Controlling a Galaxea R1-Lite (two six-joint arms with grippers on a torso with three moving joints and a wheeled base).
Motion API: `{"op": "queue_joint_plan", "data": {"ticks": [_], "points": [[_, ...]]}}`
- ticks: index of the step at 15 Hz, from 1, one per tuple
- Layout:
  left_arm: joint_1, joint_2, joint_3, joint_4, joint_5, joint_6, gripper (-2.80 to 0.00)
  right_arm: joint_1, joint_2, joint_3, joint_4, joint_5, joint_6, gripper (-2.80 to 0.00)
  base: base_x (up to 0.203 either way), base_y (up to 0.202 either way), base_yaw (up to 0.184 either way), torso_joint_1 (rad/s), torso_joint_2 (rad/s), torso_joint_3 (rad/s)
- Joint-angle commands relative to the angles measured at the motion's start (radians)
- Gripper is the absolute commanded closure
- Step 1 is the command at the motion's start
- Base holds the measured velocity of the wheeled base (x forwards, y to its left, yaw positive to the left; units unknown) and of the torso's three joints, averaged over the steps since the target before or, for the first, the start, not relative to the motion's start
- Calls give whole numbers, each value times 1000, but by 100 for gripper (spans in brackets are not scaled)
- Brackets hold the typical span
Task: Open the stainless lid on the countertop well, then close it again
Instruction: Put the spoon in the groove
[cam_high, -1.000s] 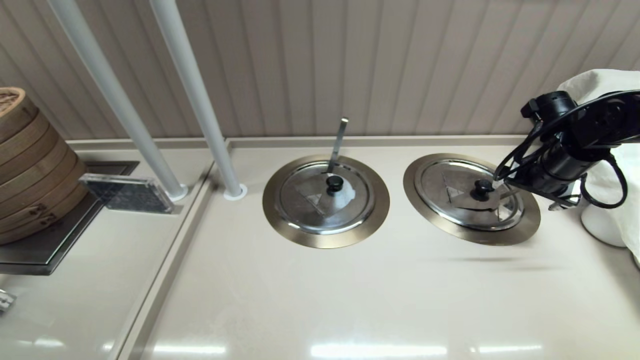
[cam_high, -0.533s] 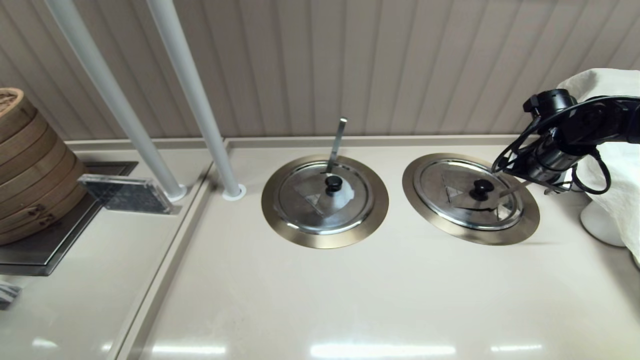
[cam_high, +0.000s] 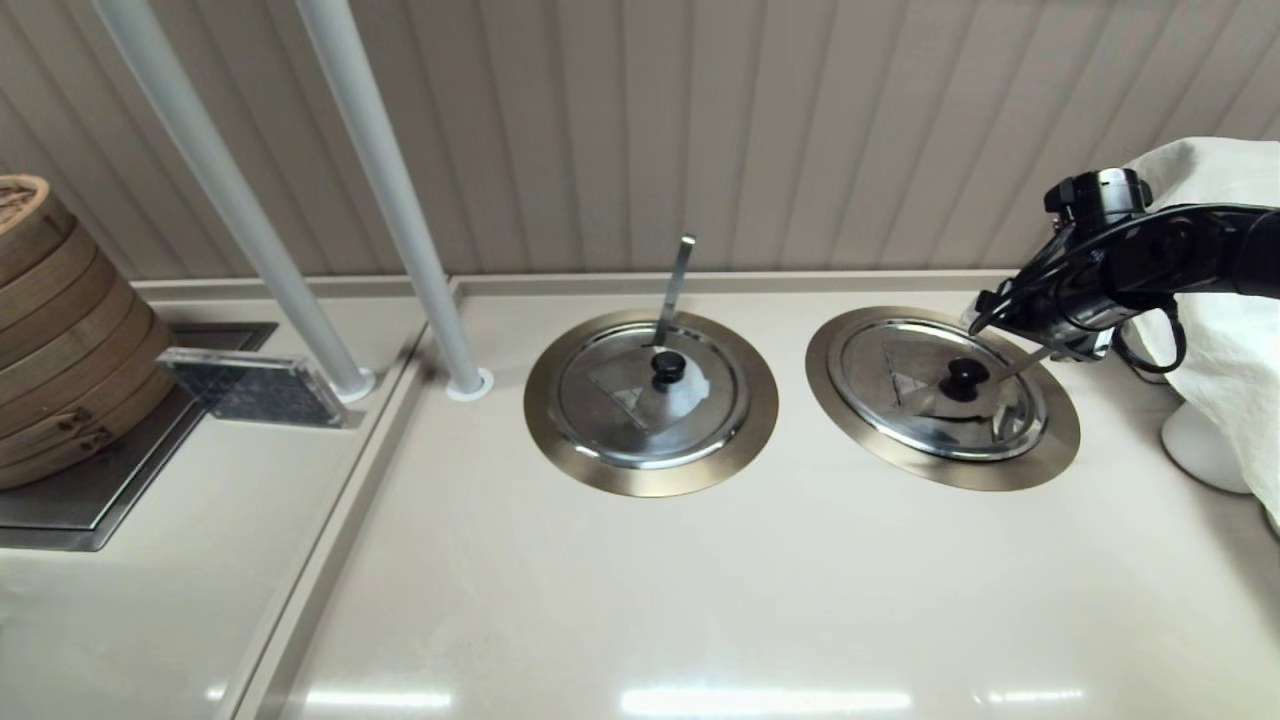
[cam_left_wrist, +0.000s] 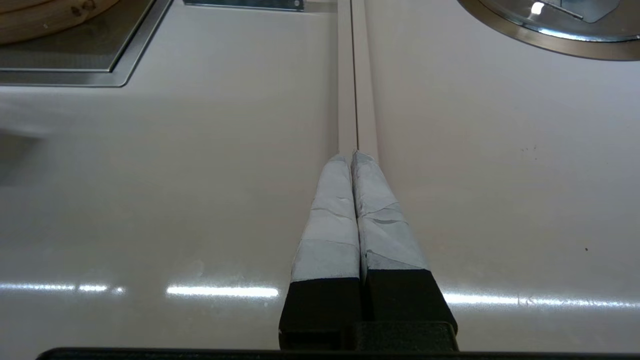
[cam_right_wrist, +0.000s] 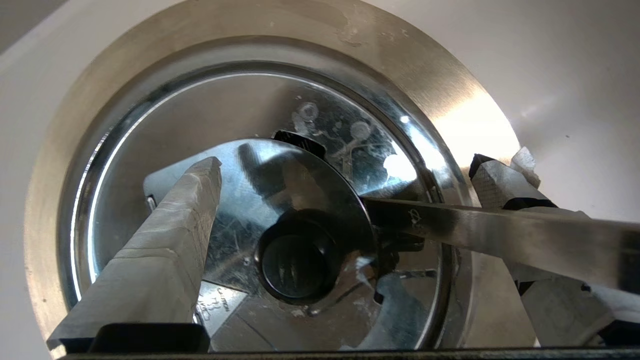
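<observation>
Claw of the right arm hangs spread wide above the round shiny stainless lid, one taped finger on each side of its small black knob, gripping nothing. That straddle looks like a lining-up for a pinch on the knob. Directly below, the lid sits seated in the bronze-grey collared countertop well, with a steel utensil handle slanting out past one finger. Left claw, fingers pressed together, idles low over the pale table.
</observation>
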Motion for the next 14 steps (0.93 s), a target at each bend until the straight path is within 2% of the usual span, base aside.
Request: {"op": "queue_joint_plan", "data": {"ticks": [1, 4, 7, 14], "points": [[1, 1, 0, 0, 1, 0, 0, 3, 21, 0, -40, 3, -10, -280, 0, 0, 0, 0, 0, 0], [1, 1, 0, 0, 1, 0, 0, 14, 54, 0, -144, 3, -70, -280, 0, 0, 0, 0, 0, 0], [1, 1, 0, 0, 1, 0, 0, 23, 85, -2, -188, 3, -110, -280, 0, 0, 0, 0, 0, 0], [0, 1, 0, 0, 1, 0, 0, 51, 120, -2, -272, 4, -137, -280, 0, 0, 0, 0, 0, 0]]}}
